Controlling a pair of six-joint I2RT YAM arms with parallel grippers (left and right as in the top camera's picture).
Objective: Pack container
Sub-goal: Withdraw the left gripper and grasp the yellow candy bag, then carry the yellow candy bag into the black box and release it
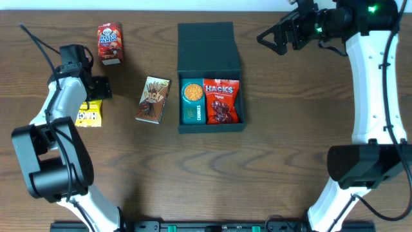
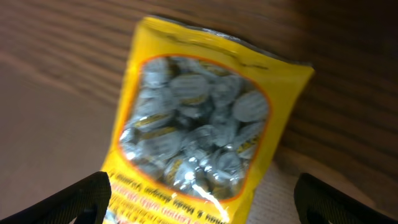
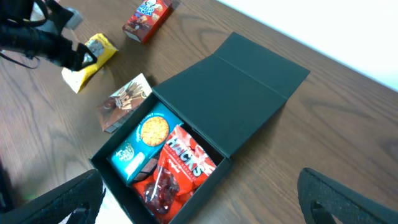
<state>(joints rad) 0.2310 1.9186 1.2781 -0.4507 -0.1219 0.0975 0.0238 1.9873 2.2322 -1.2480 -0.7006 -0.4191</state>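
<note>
Dark teal container [image 1: 207,48]: a square, shallow cardboard box that stood open in the middle of the worktop [image 1: 290,161], its hinged flap lid lying flat behind the tray, seen also from the right wrist [image 3: 236,93].
Inside the container: a teal cookie packet [image 1: 192,102] lay on the left and a red Hacks packet [image 1: 221,102] on the right, side by side and touching.
Brown snack box [image 1: 153,100]: lay flat on the worktop just beside the container's left wall.
Red Hello Panda box [image 1: 110,43]: lay near the far left of the worktop, well apart from the container.
Yellow candy packet [image 2: 199,118]: lay on the worktop at the left, its clear window showing silver-wrapped pieces.
Left fingers [image 2: 81,199]: were spread wide above the yellow candy packet, one tip on each side of it; contact could not be told.
Right fingers [image 3: 62,199]: were spread wide and empty, raised near the container's far right corner and looking down on it.
</note>
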